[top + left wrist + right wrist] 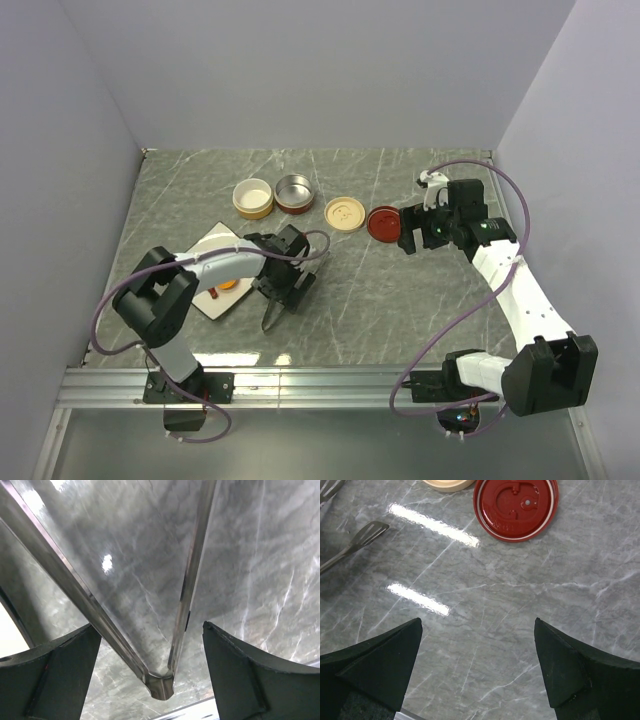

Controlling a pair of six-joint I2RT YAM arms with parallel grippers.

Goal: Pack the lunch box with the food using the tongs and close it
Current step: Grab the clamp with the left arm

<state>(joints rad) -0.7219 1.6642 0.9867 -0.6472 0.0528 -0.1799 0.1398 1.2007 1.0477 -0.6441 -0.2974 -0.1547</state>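
The silver tongs (161,682) lie on the table with their joined end between my left gripper's (150,626) open fingers; neither finger touches them, and the two arms spread away in a V. From above, the left gripper (285,283) covers most of the tongs (270,320). The cream tub (252,197) and the dark red tub (293,193) stand open at the back. The cream lid (345,213) and red lid (383,223) lie beside them. Orange food (228,285) shows on the white plate (212,262). My right gripper (410,240) hangs open near the red lid (515,505).
Bare marble lies under the right gripper (477,621). Both flat tong tips (367,532) and the cream lid's edge (447,484) show in the right wrist view. A metal rail (320,380) runs along the near table edge. Grey walls close in both sides.
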